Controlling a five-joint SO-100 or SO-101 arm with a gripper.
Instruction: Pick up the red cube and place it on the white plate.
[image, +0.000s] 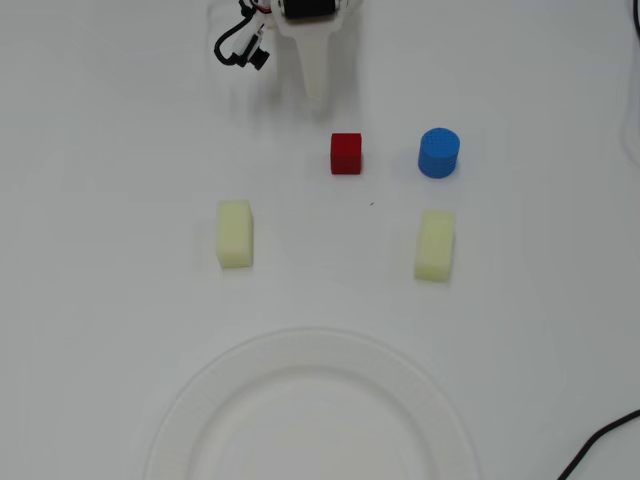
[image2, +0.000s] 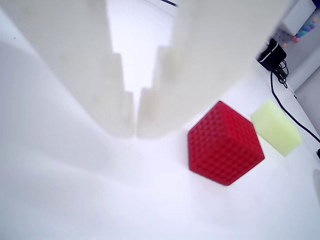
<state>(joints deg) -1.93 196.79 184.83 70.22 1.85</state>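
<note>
Overhead view: cube (image: 346, 153) sits on the table (image: 100, 300), untouched, between the gripper (image: 314, 92) above it and the plate (image: 190, 420) at the bottom edge, well apart from the plate. Blue cylinder (image: 439, 152) just to its right; two yellow blocks (image: 235, 233) (image: 435, 245) lower down. Wrist view: fingers (image2: 155, 115) clenched, tips nearly touching, holding nothing; cube (image2: 224, 143) just beside them to the right, not between. Judgement: nothing done yet; opening, grasp, lift, carry and placing all remain
</note>
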